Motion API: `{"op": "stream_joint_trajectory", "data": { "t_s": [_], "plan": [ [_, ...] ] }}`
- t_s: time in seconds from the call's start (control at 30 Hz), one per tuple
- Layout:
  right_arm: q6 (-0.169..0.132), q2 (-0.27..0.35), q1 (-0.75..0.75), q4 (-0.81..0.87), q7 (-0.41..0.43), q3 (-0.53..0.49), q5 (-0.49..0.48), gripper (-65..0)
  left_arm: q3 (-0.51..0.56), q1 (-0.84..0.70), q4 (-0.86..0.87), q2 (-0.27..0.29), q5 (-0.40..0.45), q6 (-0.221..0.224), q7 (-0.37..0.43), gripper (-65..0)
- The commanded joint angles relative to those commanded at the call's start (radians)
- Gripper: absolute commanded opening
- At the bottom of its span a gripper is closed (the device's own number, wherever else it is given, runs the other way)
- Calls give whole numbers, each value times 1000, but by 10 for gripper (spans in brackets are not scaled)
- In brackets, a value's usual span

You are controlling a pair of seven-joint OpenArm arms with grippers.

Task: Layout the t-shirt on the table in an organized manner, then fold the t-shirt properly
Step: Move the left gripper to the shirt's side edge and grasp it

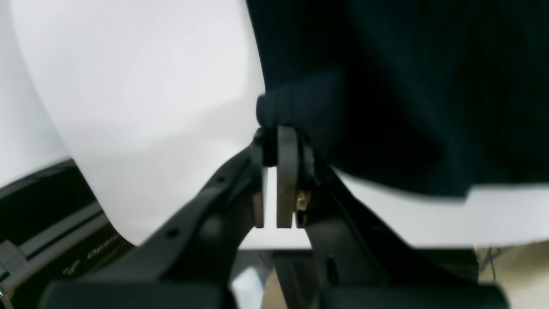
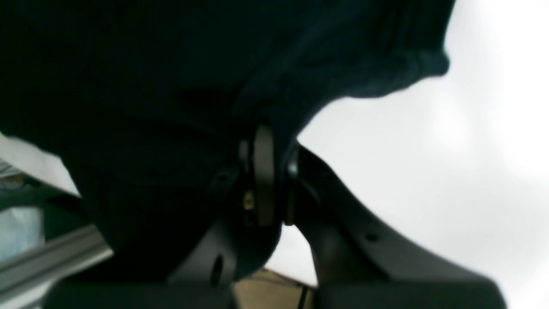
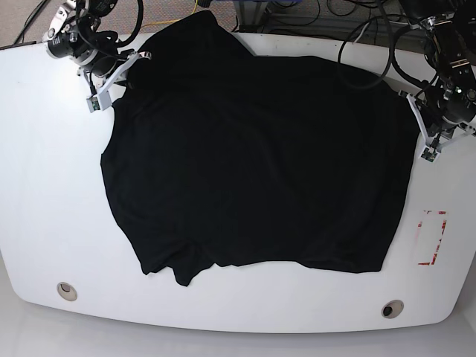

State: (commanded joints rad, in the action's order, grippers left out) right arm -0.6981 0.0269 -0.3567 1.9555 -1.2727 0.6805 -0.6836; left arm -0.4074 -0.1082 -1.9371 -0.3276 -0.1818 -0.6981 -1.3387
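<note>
**Layout step: shirt spread, both corners pinched**

While both arms sit at the far corners of the garment, the step in hand reads as the layout, not yet the fold. The t-shirt [image 3: 253, 163] lies spread over the middle of the desk [image 3: 44, 186], mostly flat, with one part running off the far edge and a small flap bunched at the near left hem.

Left end effector [image 1: 276, 137]: jaws drawn nearly together, a rolled edge of the black fabric clamped at the tips. In the base view it sits at the shirt's right edge. Right end effector [image 2: 268, 133]: jaws likewise closed, cloth draped over and gripped between them; in the base view it holds the far left corner.

Judgement: the next move calls for an even outward and nearward pull from both arms, to bring the overhanging part onto the desk and take up slack, then release. Uneven tension would likely skew the shirt.

Surface: glossy white, curved edges, two grommet holes [image 3: 67, 290] near the front, red tape marks [image 3: 433, 238] just beyond the shirt's right edge. Room: black cables [image 3: 372, 30] tangle behind the far edge; little else shows.
</note>
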Motion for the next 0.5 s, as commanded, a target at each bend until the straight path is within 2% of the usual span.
{"op": "stream_joint_trajectory", "data": {
  "t_s": [0.27, 0.5],
  "plan": [
    [0, 2, 43, -2, 0, -2, 6, -628, 46, 46, 0, -14, 0, 0, 0, -646],
    [0, 2, 87, -2, 0, -2, 9, -628, 46, 86, 0, -11, 0, 0, -2, -646]
  ]
}}
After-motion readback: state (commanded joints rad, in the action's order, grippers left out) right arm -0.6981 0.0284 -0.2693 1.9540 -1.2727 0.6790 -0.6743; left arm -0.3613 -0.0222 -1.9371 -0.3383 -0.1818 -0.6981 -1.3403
